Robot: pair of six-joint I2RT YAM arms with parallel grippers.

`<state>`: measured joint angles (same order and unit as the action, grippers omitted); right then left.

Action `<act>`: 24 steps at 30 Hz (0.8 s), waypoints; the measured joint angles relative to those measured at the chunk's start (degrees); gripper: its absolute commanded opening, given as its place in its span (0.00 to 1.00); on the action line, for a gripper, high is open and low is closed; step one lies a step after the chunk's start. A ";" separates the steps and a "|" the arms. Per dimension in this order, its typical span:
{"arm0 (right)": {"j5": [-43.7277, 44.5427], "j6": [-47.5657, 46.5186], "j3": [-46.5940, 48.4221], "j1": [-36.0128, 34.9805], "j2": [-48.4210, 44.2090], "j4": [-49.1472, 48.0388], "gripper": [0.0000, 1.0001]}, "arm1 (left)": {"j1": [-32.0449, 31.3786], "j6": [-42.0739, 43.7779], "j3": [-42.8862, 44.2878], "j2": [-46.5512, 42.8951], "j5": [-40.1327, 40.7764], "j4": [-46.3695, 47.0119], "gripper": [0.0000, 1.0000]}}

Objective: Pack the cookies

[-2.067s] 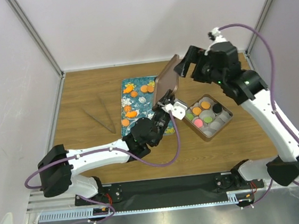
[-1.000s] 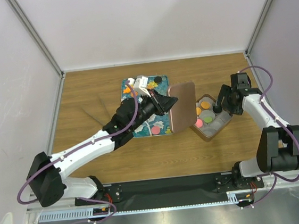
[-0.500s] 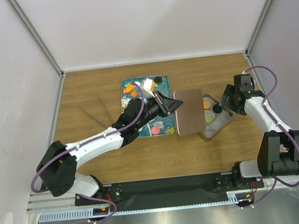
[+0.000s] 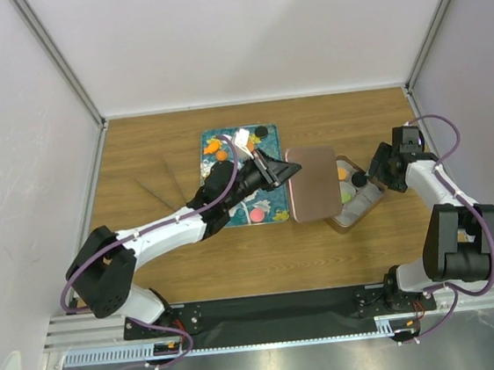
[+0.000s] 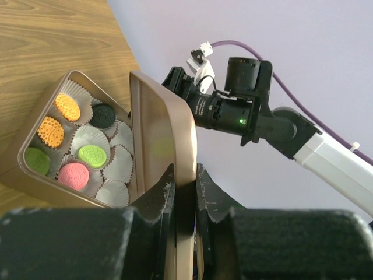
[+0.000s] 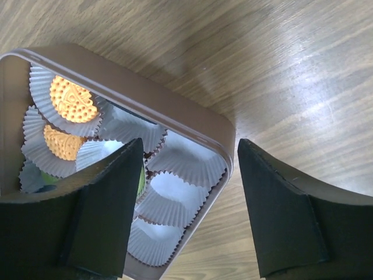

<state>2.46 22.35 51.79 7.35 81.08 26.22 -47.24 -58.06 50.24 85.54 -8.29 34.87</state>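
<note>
Left gripper [image 5: 183,182] clamps one brown metal lid [image 5: 160,134], rounded rectangle, over tin [image 6: 10,116] near right edge. Tin holds six embossed round cookies [image 5: 92,156]: two orange, two green, pink, black; pleated paper cups [image 6: 180,195]. Right gripper [image 6: 189,149] wide, astride tin corner.

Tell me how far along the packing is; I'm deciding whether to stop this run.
Done: six cookies sit in the tin. In hand: the left gripper holds the lid partly over the tin; the open right gripper straddles its corner. Left: several paper cups are empty, and at least three loose cookies lie on the teal tray.
</note>
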 measured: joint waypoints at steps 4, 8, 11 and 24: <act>-0.50 0.07 -1.09 0.02 0.00 -1.09 0.60 | 1.03 -0.66 -0.13 0.68 -1.07 0.61 0.01; -0.37 0.07 -2.21 0.04 0.00 -1.68 0.55 | 1.81 -1.14 -0.44 1.03 -1.62 0.63 0.00; -0.35 0.07 -2.62 0.13 0.00 -1.73 0.49 | 2.16 -1.46 -0.55 1.07 -2.21 0.66 0.00; -1.09 2.38 -6.40 0.26 -2.97 -2.62 0.20 | 3.32 -1.95 -0.70 1.73 -3.74 0.98 0.00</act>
<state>1.37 24.73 45.39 7.62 78.11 23.59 -43.92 -60.01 49.54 87.26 -12.03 35.86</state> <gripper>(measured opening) 0.226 0.170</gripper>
